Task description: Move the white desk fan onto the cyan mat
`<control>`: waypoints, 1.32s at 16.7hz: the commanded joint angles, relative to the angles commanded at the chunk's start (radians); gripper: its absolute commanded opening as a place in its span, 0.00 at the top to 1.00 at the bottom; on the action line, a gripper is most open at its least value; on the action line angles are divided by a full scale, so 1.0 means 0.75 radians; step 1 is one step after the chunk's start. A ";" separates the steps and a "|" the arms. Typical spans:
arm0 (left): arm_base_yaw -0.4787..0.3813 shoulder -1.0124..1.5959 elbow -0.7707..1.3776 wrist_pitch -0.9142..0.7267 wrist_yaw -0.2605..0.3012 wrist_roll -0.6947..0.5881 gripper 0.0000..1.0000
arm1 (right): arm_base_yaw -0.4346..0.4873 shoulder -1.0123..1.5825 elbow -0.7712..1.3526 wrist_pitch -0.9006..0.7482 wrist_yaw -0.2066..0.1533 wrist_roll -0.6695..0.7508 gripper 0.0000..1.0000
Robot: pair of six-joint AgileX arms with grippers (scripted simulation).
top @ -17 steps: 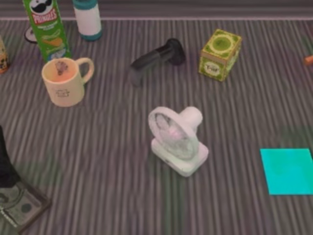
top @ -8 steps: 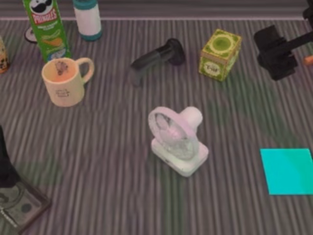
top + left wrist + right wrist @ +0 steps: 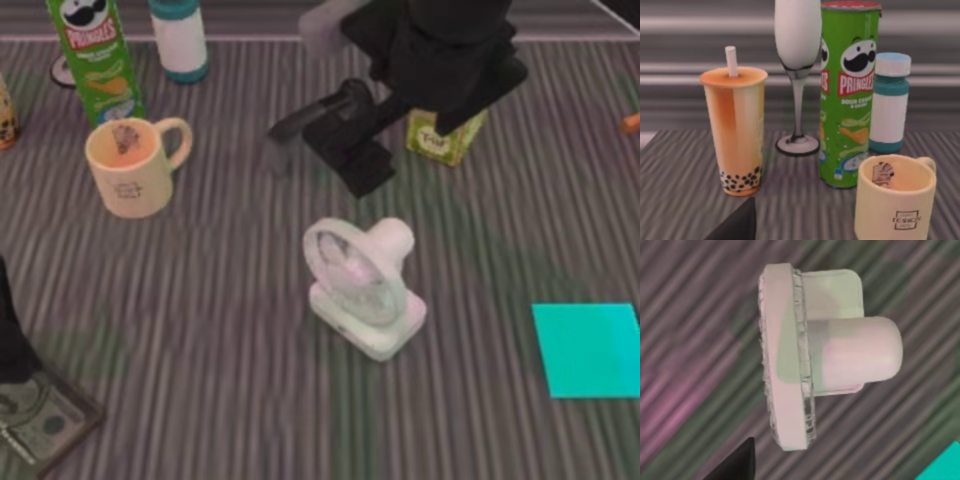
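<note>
The white desk fan (image 3: 360, 285) stands upright on its base near the middle of the table, and the right wrist view looks down on the fan (image 3: 830, 355) from above. The cyan mat (image 3: 588, 350) lies flat at the right edge, well apart from the fan; one corner of the mat (image 3: 946, 465) shows in the right wrist view. My right gripper (image 3: 352, 158) hovers behind the fan, above the table, open and holding nothing; one dark fingertip (image 3: 737, 465) shows. My left arm (image 3: 12, 335) is parked at the left edge, its fingertip (image 3: 737, 225) off to one side.
At the back left stand a cream mug (image 3: 135, 165), a Pringles can (image 3: 95, 55) and a white-capped teal bottle (image 3: 180, 40). A black handled object (image 3: 300, 122) and a green box (image 3: 435, 140) lie under my right arm. A bubble tea cup (image 3: 737, 135) and a wine glass (image 3: 797, 75) stand far left.
My right arm has swung in from the back right edge to the back centre, just behind the fan. The fan, the mat and the left arm have stayed put.
</note>
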 joint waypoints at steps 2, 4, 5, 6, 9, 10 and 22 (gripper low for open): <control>0.000 0.000 0.000 0.000 0.000 0.000 0.00 | 0.054 0.150 0.134 -0.101 -0.007 -0.002 0.00; 0.000 0.000 0.000 0.000 0.000 0.000 0.00 | 0.091 0.252 0.222 -0.171 -0.012 -0.003 0.00; 0.000 0.000 0.000 0.000 0.000 0.000 0.00 | 0.103 0.284 0.250 -0.194 -0.013 -0.004 0.00; 0.000 0.000 0.000 0.000 0.000 0.000 0.00 | 0.110 0.301 0.264 -0.207 -0.014 -0.004 0.00; 0.000 0.000 0.000 0.000 0.000 0.000 0.00 | 0.110 0.303 0.265 -0.208 -0.014 -0.004 0.00; 0.000 0.000 0.000 0.000 0.000 0.000 0.00 | 0.110 0.303 0.265 -0.208 -0.014 -0.004 0.00; 0.000 0.000 0.000 0.000 0.000 0.000 0.00 | 0.113 0.217 -0.152 0.122 -0.015 -0.002 0.00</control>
